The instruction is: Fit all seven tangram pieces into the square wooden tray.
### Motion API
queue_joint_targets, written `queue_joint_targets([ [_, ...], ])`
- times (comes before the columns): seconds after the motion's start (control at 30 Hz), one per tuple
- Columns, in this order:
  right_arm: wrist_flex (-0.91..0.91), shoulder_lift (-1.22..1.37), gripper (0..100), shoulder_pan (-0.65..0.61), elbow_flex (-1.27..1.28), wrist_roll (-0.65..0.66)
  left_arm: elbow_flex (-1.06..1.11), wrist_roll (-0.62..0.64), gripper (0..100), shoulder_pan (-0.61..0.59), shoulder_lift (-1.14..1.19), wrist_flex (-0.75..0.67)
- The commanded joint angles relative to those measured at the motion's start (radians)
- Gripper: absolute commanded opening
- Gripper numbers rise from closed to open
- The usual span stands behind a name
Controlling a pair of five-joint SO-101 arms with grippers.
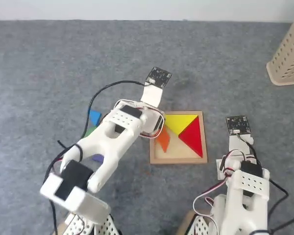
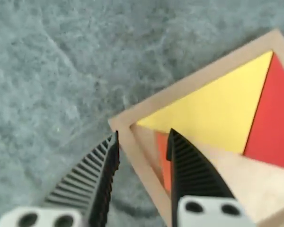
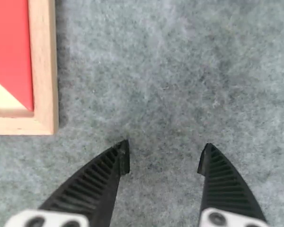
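The square wooden tray (image 1: 179,160) lies a little to the right of the middle of the grey felt tabletop (image 1: 49,73). Inside it, a large yellow triangle (image 1: 181,121) sits against the far wall and a large red triangle (image 1: 195,136) against the right wall; the two touch along one edge. A smaller orange flat piece (image 1: 163,141) lies near the tray's left wall, and pale bare wood shows in the near part.

The left gripper (image 2: 143,136) is at the tray's far left corner. Its jaws are a narrow gap apart and hold nothing: one is outside the wall over the felt, the other inside above the orange piece.

The right gripper (image 3: 165,146) is over bare felt near the tray's near right corner, with jaws spread wide and nothing between them.

Left of the tray, partly under the left arm, lie a small blue piece (image 1: 94,116), a green piece (image 1: 90,131) and a purple piece (image 1: 97,158). A cream perforated object (image 1: 286,54) stands at the far right corner.
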Motion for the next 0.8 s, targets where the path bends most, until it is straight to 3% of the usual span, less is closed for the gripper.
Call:
queue_joint_targets([
  [0.0, -0.016, 0.007, 24.2, -0.018, -0.003, -0.002, 0.027, -0.014, 15, 0.003, -0.103, 0.006],
  [0.27, -0.016, 0.007, 24.2, -0.018, -0.003, -0.002, 0.102, -0.032, 15, 0.026, -0.247, 0.029],
  [0.77, -0.015, 0.007, 24.2, -0.018, -0.003, -0.002, 0.200, -0.084, 15, 0.041, -0.250, 0.021],
])
